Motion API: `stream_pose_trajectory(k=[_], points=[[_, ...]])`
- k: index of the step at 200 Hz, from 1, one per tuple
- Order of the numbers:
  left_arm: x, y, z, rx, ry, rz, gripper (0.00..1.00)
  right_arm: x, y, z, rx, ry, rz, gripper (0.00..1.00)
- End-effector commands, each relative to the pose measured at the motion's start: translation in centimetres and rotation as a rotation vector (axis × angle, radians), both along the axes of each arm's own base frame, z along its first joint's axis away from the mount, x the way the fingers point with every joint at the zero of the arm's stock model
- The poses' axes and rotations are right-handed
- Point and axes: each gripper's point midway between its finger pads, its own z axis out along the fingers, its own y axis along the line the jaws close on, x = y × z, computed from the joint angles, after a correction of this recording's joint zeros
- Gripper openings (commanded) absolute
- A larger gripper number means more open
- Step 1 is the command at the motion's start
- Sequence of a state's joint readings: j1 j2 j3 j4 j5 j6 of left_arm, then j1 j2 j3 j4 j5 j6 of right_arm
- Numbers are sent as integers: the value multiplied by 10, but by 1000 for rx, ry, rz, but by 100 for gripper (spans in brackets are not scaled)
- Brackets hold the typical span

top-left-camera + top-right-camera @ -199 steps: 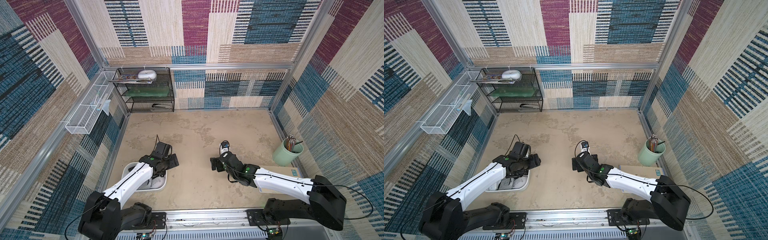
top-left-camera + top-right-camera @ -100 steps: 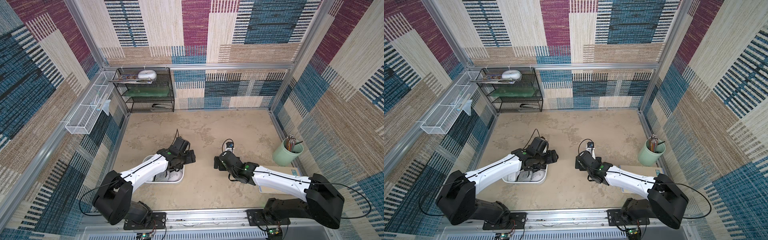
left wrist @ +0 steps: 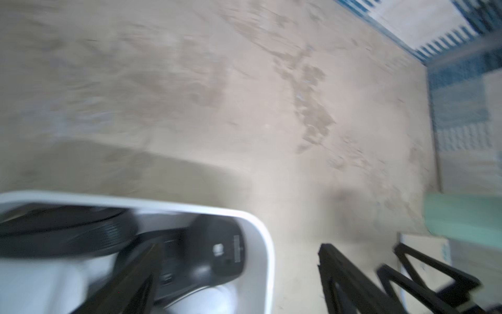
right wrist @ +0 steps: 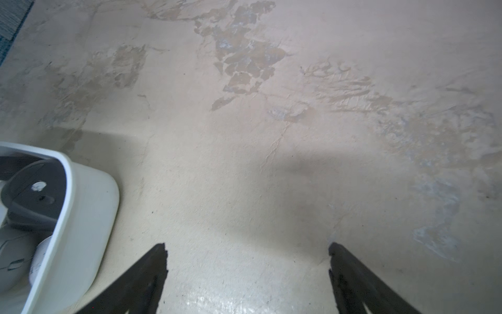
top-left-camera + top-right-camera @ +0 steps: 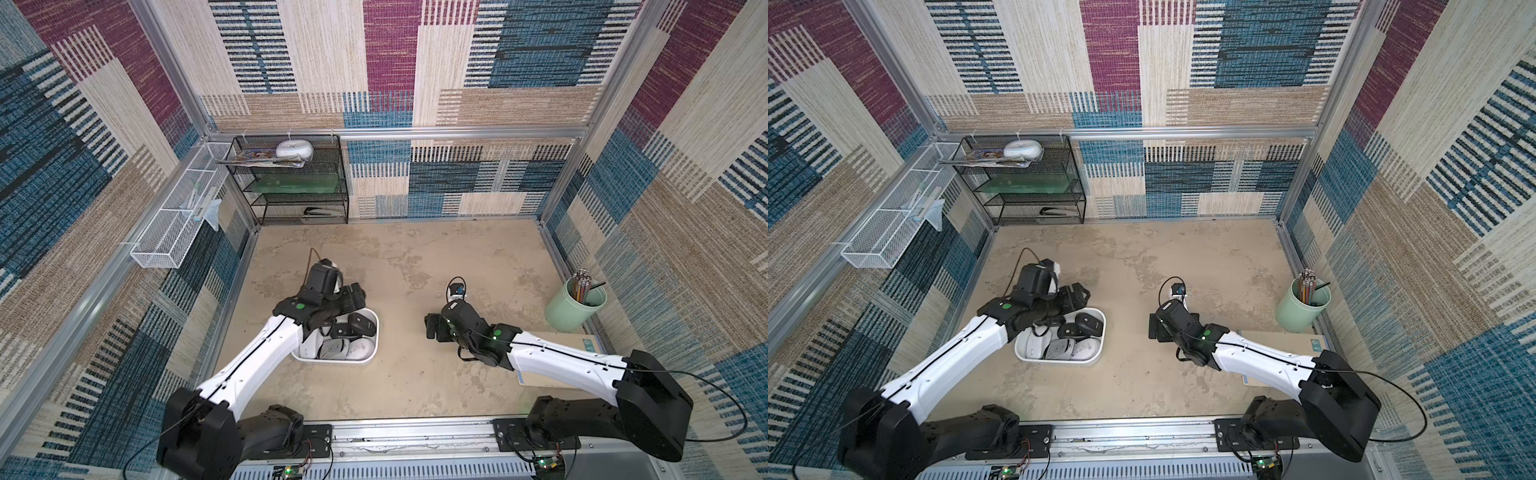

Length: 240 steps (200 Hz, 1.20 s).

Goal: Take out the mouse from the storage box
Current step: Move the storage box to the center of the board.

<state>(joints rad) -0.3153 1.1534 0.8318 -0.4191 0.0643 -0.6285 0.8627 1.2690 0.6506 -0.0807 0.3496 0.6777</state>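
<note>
Black left pincer (image 3: 240,246) gapes wide at the box (image 5: 376,332) corner, both fingers raised well above the box, gripping nothing. Well to the right of the box, the right pincer (image 4: 247,244) also stands apart, empty. Black and white mice (image 5: 345,348) fill the box. Pencils (image 5: 582,284) stand in a green cup (image 5: 567,311).
</note>
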Motion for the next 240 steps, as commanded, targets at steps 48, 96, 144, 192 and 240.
stream_pose_trajectory(k=[48,96,144,192,240], points=[[-36,106,-27,53,5,409,96,-21,54,0,182,16,215,95],[-30,121,-56,9,97,448,98,-35,84,-6,196,41,323,95],[-19,102,-64,-69,114,361,97,-41,100,-13,191,68,380,95],[-20,65,-69,-155,137,250,95,-30,83,-20,116,77,276,95],[-31,25,-65,-167,117,144,95,-25,74,-15,123,68,229,95]])
